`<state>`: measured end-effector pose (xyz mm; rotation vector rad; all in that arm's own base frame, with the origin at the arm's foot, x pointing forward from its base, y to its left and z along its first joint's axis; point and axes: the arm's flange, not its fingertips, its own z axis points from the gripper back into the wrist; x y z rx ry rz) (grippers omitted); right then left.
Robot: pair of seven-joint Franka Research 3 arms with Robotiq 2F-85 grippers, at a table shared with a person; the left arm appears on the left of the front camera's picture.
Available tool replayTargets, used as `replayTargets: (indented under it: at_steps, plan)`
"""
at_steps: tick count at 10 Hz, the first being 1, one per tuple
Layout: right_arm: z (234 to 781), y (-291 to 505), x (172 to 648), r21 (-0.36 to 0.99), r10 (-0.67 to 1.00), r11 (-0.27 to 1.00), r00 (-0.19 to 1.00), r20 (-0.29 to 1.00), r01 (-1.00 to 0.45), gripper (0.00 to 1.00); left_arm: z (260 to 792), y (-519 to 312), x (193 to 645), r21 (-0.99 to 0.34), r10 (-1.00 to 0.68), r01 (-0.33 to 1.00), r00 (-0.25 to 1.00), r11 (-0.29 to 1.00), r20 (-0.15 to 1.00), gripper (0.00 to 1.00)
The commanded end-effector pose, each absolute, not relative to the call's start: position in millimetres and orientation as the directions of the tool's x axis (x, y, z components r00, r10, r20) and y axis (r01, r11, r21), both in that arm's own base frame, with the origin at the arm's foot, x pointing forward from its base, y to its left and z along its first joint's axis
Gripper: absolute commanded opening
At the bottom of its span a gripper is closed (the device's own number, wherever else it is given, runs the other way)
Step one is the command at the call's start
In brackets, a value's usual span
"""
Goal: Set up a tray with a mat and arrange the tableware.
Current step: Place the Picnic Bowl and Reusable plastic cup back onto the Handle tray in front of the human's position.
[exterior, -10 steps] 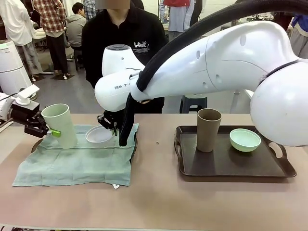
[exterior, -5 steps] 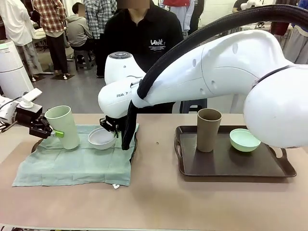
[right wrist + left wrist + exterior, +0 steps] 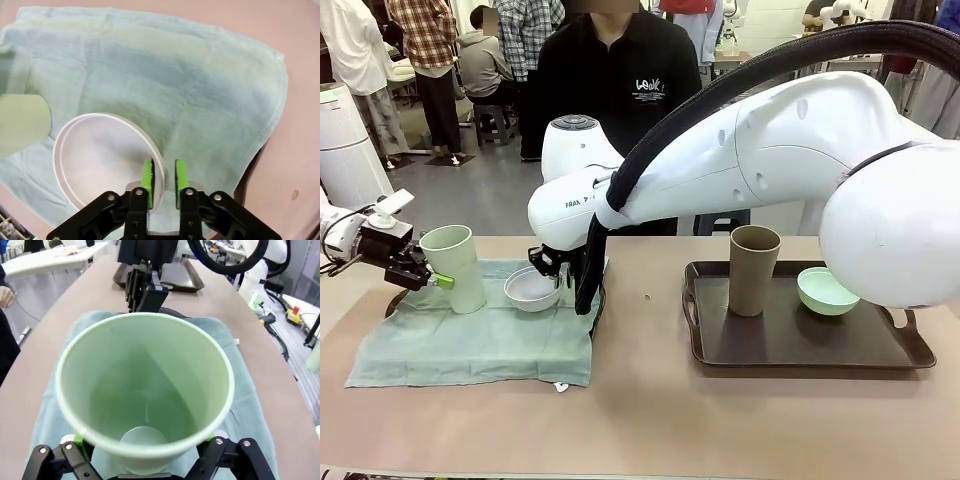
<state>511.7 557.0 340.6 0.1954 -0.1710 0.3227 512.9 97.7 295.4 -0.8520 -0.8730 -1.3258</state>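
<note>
Two dark brown trays are seen on the table (image 3: 650, 420). The left tray (image 3: 392, 301) is almost wholly covered by a pale green cloth mat (image 3: 470, 345), with only slivers of its rim shown. On the mat a tall pale green cup (image 3: 453, 268) is stood upright beside a small white round bowl (image 3: 531, 288). The cup's middle is flanked by the left gripper (image 3: 430, 277); whether it is pinched cannot be told. The bowl's rim is straddled by the right gripper (image 3: 162, 176), its pads parted, with slack visible. On the right tray (image 3: 800, 350) a brown-taupe cup (image 3: 753, 270) and a mint green bowl (image 3: 825, 292) are set, the bowl partly cut off by the right arm (image 3: 800, 160).
</note>
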Motion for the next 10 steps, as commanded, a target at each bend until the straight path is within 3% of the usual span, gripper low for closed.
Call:
replayTargets:
  at_steps: [1,3,5,6,10]
  plan:
    - [348,557,516,0.174,0.285,0.931,0.937,0.203,-0.321,0.84,302,98,515,-0.043,-0.464,0.994,0.084,0.099,0.882,1.00]
    - [360,551,513,0.178,0.271,0.934,0.940,0.209,-0.309,1.00,305,102,509,-0.081,-0.568,0.983,0.163,0.167,0.807,1.00]
    - [371,544,509,0.185,0.257,0.936,0.940,0.224,-0.300,1.00,310,108,500,-0.118,-0.663,0.974,0.220,0.195,0.716,1.00]
    - [379,537,505,0.183,0.253,0.937,0.938,0.236,-0.299,0.79,323,114,491,-0.105,-0.731,0.968,0.241,0.227,0.638,1.00]
    - [422,514,478,0.145,0.251,0.944,0.931,0.265,-0.295,0.80,419,111,434,-0.112,-0.837,0.940,0.337,0.321,0.431,1.00]
